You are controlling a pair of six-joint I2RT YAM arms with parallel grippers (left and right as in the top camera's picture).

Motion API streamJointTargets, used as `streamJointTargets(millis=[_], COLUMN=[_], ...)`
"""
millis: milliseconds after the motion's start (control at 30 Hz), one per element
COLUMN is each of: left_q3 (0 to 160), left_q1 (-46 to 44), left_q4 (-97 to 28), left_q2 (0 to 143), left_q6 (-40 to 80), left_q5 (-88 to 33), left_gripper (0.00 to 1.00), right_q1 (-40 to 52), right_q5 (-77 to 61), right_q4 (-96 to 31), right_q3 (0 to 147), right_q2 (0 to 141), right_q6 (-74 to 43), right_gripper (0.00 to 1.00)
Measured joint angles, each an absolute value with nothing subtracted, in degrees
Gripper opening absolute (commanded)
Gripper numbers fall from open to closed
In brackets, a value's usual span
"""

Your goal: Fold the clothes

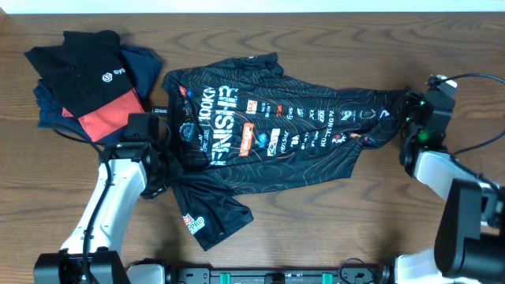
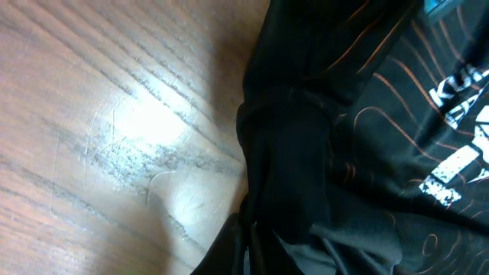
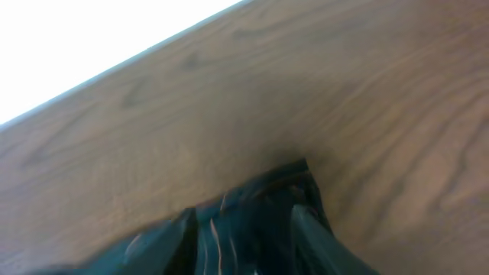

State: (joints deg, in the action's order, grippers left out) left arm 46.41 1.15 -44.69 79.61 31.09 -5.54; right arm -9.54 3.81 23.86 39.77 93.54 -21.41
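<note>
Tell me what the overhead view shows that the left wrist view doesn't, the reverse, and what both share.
Overhead only: the whole jersey, a pile of other clothes beside it, the right gripper at one end. Left wrist only: a bunched fold up close, glare on the wood. Both: the jersey's copper lines and white lettering, the wooden table.

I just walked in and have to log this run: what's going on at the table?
Two arms are working a black jersey spread on the table. The left tool is shut on bunched fabric at its near corner; the right tool sits at the opposite end, fingers apart with fabric between. No neat fold shows yet. Other clothes lie piled aside.
</note>
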Motion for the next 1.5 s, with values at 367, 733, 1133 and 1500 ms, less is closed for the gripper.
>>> streamJointTargets(millis=[367,733,1133,1500], left_q3=[46.4,46.4,46.4,46.4], left_q1=[1.1,1.1,1.1,1.1], left_q4=[-44.6,-44.5,-44.5,-44.5], left_q2=[79.6,79.6,79.6,79.6], left_q6=[31.0,31.0,31.0,31.0], left_q5=[-5.3,-5.3,-5.3,-5.3], left_gripper=[0.06,0.06,0.06,0.06], right_q1=[-9.5,-6.1,1.0,2.1], right_q5=[-2.7,-11.3,-13.5,-13.1], right_q4=[-26.2,-30.7,-24.4,-20.0], right_q3=[40.5,37.9,37.9,37.9], right_q2=[78.6,80.0,83.5,88.6], right_q6=[-20.9,-18.6,-20.1,-23.6], right_gripper=[0.6,0.64,0.61,0.01])
